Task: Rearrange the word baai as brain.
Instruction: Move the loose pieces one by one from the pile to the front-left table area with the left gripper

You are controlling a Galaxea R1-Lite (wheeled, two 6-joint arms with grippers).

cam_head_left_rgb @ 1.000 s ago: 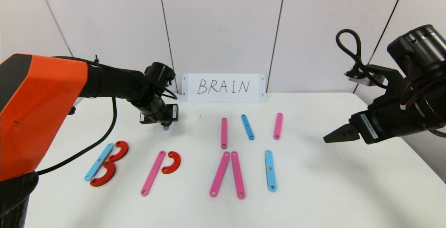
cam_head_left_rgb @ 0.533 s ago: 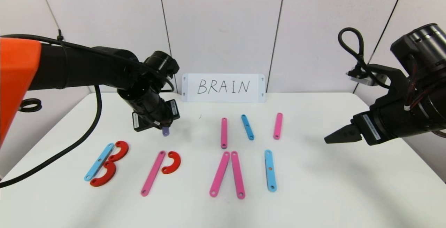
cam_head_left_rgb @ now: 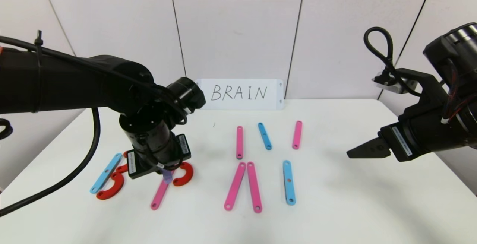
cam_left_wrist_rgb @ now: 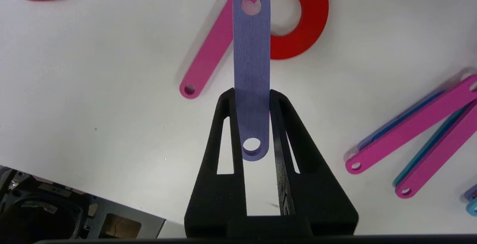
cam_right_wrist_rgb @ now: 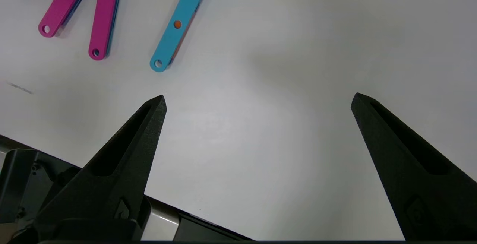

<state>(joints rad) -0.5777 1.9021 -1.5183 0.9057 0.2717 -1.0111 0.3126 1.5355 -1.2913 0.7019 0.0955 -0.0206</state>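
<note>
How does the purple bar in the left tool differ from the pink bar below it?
The purple bar is held off the table by the left tool; the pink bar lies flat beside the red C-piece. Colours differ. Both are flat with round end holes.

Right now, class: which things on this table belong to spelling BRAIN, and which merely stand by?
In the job:
- left gripper, shut on the purple bar
- P-shaped letter: pink bar and red C-piece
- B-shaped letter
- pink A legs
- blue I bar
- three short bars behind

Standing by:
- white BRAIN card
- right gripper, open, holding nothing
- table
</note>
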